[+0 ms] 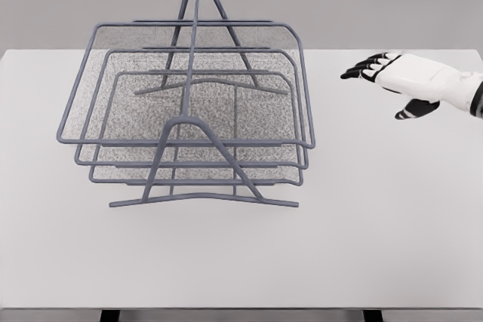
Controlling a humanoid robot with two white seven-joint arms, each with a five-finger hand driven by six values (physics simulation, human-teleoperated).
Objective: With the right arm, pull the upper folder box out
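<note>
Hovering well to the right of the rack, right hand with fingers spread, holding nothing. Sitting at the top of three stacked mesh trays, upper tray, untouched, on the table. Risking, likely, hooking the wrong tray rim, or dragging or tipping the whole light rack instead of sliding one tray out.

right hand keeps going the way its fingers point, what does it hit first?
Probably the right rim of the top tray of the wire rack; the right hand points left toward it over bare table. Height is unclear.
</note>
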